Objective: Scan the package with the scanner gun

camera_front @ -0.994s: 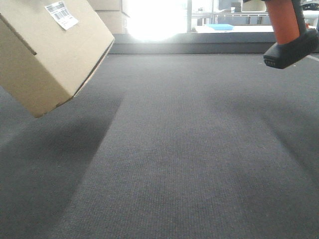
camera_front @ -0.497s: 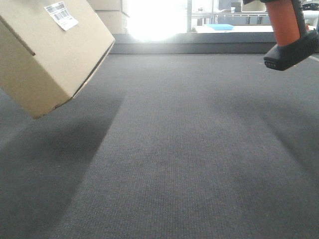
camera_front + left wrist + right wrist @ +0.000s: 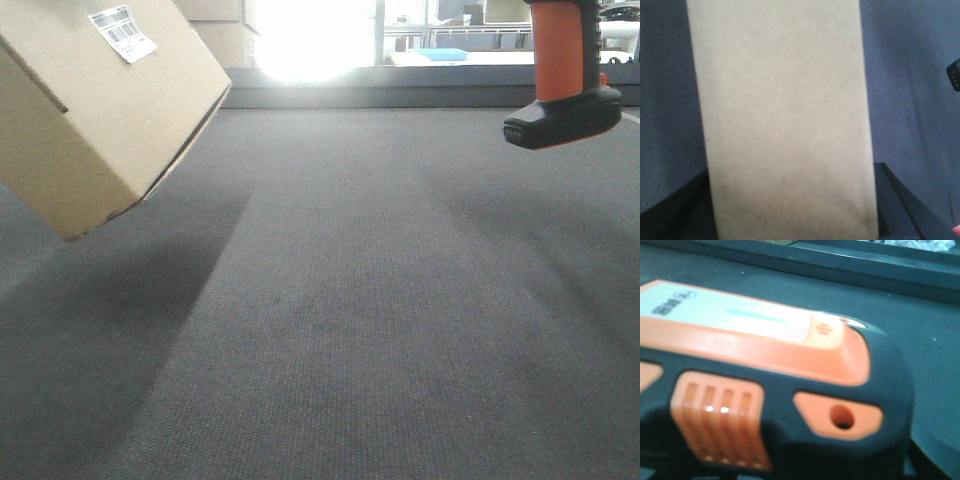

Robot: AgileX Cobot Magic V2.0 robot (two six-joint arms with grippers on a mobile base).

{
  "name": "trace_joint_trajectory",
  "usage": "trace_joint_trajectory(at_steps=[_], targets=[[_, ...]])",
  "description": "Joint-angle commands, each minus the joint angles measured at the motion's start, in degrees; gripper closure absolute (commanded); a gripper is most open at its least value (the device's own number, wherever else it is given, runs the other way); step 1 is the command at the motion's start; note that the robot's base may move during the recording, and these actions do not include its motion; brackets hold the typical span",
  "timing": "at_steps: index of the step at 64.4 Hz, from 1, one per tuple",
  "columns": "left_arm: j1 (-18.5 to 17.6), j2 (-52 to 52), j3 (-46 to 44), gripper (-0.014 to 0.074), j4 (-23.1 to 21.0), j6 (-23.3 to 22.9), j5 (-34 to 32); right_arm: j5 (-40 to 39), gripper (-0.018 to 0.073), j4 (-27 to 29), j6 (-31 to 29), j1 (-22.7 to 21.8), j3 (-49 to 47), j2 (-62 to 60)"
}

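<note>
A brown cardboard package [image 3: 95, 110] hangs tilted above the grey carpet at the upper left, with a white barcode label [image 3: 123, 31] on its upper face. In the left wrist view the package [image 3: 785, 120] runs down the middle of the frame, and my left gripper's dark fingers [image 3: 892, 200] sit against its two sides, shut on it. An orange and black scanner gun [image 3: 563, 75] hangs at the upper right, handle base down, apart from the package. It fills the right wrist view [image 3: 765, 385], where my right gripper holds it; the fingers are hidden behind it.
Grey carpet [image 3: 350, 300] covers the floor below both held things. A low dark ledge [image 3: 400, 95] runs along the back under a bright window. More cardboard boxes [image 3: 225, 35] stand at the back left.
The scanner gun has moved left toward the package and turned more upright. The package has stayed where it was.
</note>
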Motion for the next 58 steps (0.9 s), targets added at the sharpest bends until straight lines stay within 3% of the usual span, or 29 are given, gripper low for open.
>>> trace_joint_trajectory(at_steps=[1, 18, 34, 41, 58], targets=[[-0.01, -0.74, -0.19, 0.0707, -0.94, -0.21, -0.16, -4.92, 0.0713, 4.13, -0.55, -0.59, -0.56, -0.95], [-0.01, -0.74, -0.19, 0.0707, -0.94, -0.21, -0.16, -12.73, 0.0713, 12.04, -0.55, -1.24, 4.09, -0.95], [-0.01, -0.74, -0.19, 0.0707, -0.94, -0.21, -0.16, -24.78, 0.0713, 11.92, -0.55, -1.24, 12.01, -0.95], [-0.01, -0.74, -0.19, 0.0707, -0.94, -0.21, -0.16, -32.33, 0.0713, 11.81, 3.23, -1.24, 15.58, -0.83], [-0.01, -0.74, -0.19, 0.0707, -0.94, -0.21, -0.16, -35.38, 0.0713, 4.52, 8.24, -1.24, 16.60, 2.01]])
